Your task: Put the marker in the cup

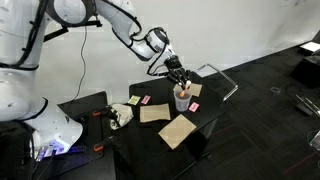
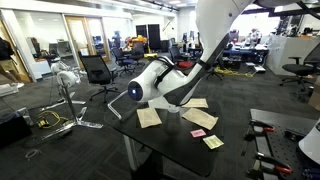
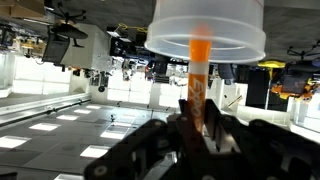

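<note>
The wrist view looks upside down. In it my gripper (image 3: 200,112) is shut on the orange marker (image 3: 199,65), and the marker's far end reaches into the mouth of the clear cup (image 3: 205,30). In an exterior view the gripper (image 1: 178,76) hangs straight above the cup (image 1: 182,99), which stands on the black table (image 1: 205,122), and a bit of orange-red (image 1: 183,92) shows at the cup's rim. In the exterior view with the arm up close, the arm (image 2: 160,85) hides the gripper.
Tan cardboard squares (image 1: 153,113) (image 1: 178,130) and small pink pieces (image 1: 144,100) (image 1: 195,105) lie on the table around the cup. They also show in an exterior view, cardboard (image 2: 148,117) (image 2: 200,118) and pink (image 2: 198,133). A white crumpled object (image 1: 122,115) lies near the table's edge. A metal frame (image 1: 225,80) stands behind.
</note>
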Robot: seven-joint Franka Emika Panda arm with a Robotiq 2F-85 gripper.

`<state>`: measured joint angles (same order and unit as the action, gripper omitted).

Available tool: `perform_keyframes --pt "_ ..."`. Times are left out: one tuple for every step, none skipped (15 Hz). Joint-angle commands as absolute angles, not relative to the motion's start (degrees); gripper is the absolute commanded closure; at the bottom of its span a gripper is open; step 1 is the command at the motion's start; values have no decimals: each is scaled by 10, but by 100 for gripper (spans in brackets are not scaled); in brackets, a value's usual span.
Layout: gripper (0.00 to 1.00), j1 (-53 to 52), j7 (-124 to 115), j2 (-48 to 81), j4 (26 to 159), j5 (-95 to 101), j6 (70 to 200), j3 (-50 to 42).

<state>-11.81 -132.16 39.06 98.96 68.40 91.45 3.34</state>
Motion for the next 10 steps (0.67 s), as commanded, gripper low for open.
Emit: perform_keyframes --pt "95 -125 -1330 409 968 675 885 32" --pt "95 -125 -1329 411 968 675 883 32" --pt "95 -126 -1328 414 967 675 881 33" --pt "55 -126 -1328 416 967 675 879 33" --pt "54 -127 -1328 417 967 675 878 33" --pt "47 -127 -1328 418 966 675 877 33" --pt "40 -127 -1328 418 965 675 876 33" --pt "32 -127 -1328 418 965 675 875 33" --pt "25 -128 -1329 418 966 675 873 33" --pt "18 -127 -1330 415 967 674 873 33"
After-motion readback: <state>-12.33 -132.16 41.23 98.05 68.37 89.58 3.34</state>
